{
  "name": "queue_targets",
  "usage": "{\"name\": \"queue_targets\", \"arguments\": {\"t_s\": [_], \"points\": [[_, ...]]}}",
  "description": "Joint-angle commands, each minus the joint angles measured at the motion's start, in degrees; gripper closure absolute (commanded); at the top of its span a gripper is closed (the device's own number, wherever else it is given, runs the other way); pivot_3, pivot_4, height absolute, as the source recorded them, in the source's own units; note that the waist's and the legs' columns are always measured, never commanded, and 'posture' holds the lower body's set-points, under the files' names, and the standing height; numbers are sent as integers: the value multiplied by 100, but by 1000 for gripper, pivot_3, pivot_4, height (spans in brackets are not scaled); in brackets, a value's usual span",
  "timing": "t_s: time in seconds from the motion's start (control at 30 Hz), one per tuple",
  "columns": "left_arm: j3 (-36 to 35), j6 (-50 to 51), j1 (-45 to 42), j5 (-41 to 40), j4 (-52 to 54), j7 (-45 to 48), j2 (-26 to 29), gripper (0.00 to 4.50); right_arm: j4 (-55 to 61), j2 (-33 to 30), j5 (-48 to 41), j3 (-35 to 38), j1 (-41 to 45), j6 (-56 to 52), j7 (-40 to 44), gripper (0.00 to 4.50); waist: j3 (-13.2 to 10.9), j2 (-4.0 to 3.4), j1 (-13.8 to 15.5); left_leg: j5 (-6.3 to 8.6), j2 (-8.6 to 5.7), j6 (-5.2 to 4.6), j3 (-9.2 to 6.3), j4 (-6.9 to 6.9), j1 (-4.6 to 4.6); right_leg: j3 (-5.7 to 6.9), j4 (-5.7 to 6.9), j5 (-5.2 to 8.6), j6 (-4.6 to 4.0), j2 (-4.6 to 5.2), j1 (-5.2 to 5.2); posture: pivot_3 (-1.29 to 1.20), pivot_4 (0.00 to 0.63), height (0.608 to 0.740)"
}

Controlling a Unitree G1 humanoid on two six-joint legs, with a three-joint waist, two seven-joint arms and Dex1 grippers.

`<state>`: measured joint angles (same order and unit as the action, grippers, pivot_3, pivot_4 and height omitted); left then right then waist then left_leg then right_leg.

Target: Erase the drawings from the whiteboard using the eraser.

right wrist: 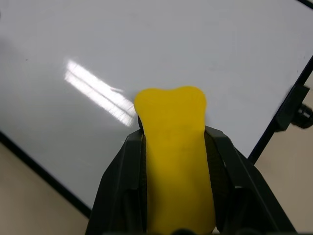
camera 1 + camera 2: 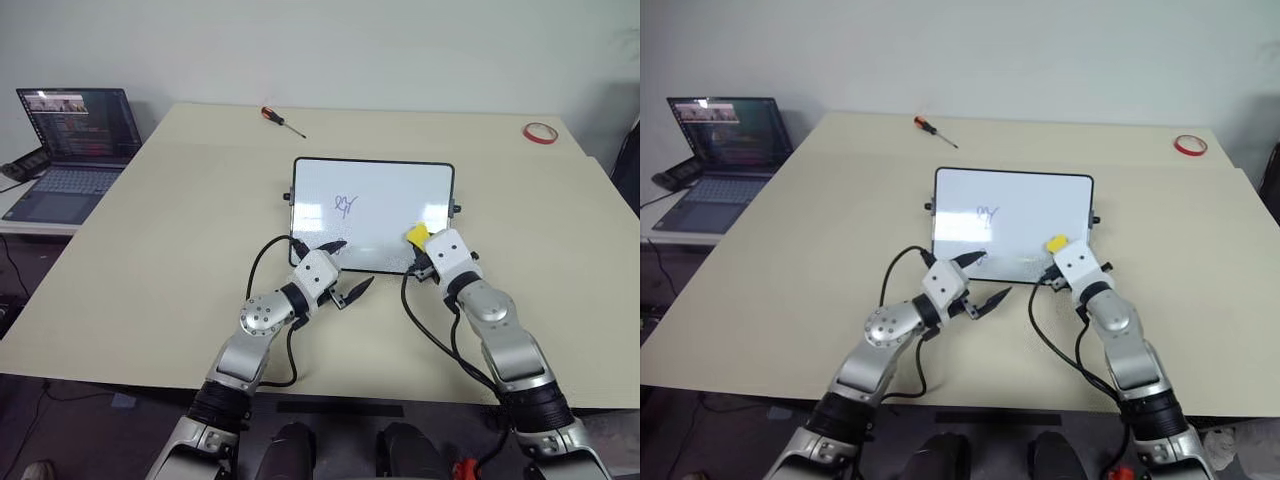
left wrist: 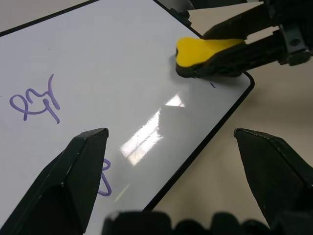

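Jaws first: the left gripper (image 2: pixel 346 268), nearest the robot at the whiteboard's near edge, has its two black fingers (image 3: pixel 73 171) spread wide apart with nothing between them, one fingertip over the board's near left part and the other over the bare surface (image 2: pixel 170 230) just off the frame. Beside it, the right gripper (image 1: pixel 171 147) is clamped tight on the eraser (image 1: pixel 176 152), a yellow block with a dark base whose rounded end juts out past the fingertips; in the left wrist view the dark base sits down at the board by its near right corner, though whether it actually presses the white cannot be told. The whiteboard (image 2: pixel 390 195) lies flat in the middle of the pale surface, black-framed, with small knobs on its short sides. Of the drawings, one looping blue scribble (image 2: pixel 346 205) stands left of the board's centre, well apart from the eraser, a second scribble (image 3: pixel 103 183) shows at the near edge close by the left gripper's fingertip, and a faint blue tick (image 3: pixel 212 84) peeks out just beside the eraser. Farther back, a screwdriver (image 2: pixel 283 122) with an orange handle lies near the far edge, a red tape ring (image 2: pixel 540 132) rests toward the far right corner, and an open laptop (image 2: pixel 75 150) sits on a separate low desk off to the left.
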<state>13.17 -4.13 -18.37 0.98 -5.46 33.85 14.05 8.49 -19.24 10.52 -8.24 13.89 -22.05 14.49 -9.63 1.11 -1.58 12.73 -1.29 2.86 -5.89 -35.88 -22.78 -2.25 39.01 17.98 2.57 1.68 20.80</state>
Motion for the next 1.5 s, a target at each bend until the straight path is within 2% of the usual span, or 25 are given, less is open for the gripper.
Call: {"name": "queue_targets", "arguments": {"t_s": [0.03, 0.23, 0.4, 0.6, 0.87, 0.97, 1.13, 1.5], "points": [[44, -56, -37, -9, 260, -1, -20, 0, 312, -146, 81, 8, -635, -505, 129, 3281, 0, 1, 10, 0, 0, 0, -4, 0, 0, 0, -2, 0, 0, 0, -2, 0, 150, 740], [26, -97, -136, -27, 131, 51, -41, 0, 767, -310, 77, 112, -1016, -770, 252, 3281, 0, 1, -11, 0, 0, 0, 2, -2, 6, 4, -3, 6, 14, -1, -5, 0, 150, 740], [40, -120, -146, -26, 86, 60, -63, 0, 877, -307, -31, 289, -966, -770, 195, 3281, 0, 2, -6, 0, 0, 0, 0, -1, 8, 4, -4, 8, 16, -1, -10, 0, 150, 740], [-51, -49, -17, -45, 259, -70, -69, 0, 1028, 311, -768, 588, -683, 171, 190, 3281, -4, 0, -21, 0, 2, 0, 3, 2, 5, 2, -3, 7, 14, -2, -2, 0, 150, 740], [-542, 349, 475, -195, 1018, -689, -112, 0, 832, 585, -1060, 585, -439, 1025, 233, 3281, -5, -1, -23, 0, 2, 0, 13, 7, -20, -5, -2, 0, 2, 0, 33, 0, 150, 740], [-963, 648, 801, -149, 1409, -1294, -226, 0, 512, 647, -1021, 583, -195, 1165, 167, 3281, -5, -1, -23, 0, 2, 0, 14, 8, -18, -6, -1, 0, 1, 1, 32, 0, 150, 740], [-1156, 845, 1013, -35, 1535, -1674, -244, 0, -85, 744, -939, 498, 247, 1429, 85, 3281, -6, -1, -14, 0, 3, 0, 15, 8, -16, -6, -1, 0, 1, 0, 32, 0, 150, 740], [-1107, 801, 845, -26, 1290, -1841, -285, 0, -2841, 1018, -659, 305, 2659, 2439, -10, 3281, -8, -4, -26, 0, 3, 1, 25, 9, -15, -9, 3, -2, -1, -2, 37, 0, 150, 740]]}}
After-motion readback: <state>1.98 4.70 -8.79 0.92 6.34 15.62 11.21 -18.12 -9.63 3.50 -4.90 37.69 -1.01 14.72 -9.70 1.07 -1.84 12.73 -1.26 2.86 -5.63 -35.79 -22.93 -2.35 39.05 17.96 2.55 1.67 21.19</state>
